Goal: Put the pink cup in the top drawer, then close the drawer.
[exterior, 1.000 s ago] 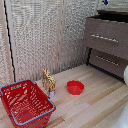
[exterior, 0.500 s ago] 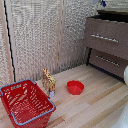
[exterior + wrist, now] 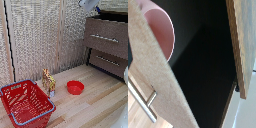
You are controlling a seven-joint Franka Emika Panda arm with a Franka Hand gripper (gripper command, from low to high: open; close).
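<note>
Pale wood floor (image 3: 95,102), woven wall panels (image 3: 35,40) behind.

Dark brown matt wood on the dresser (image 3: 106,37), thin brushed-metal bar handle (image 3: 104,38) across its drawer front. Pale planked wood on the surface (image 3: 95,102) below. Glossy plastic mesh basket (image 3: 26,103), smooth red bowl (image 3: 75,87). Pink mug (image 3: 160,31) looks smooth, softly matt.
</note>
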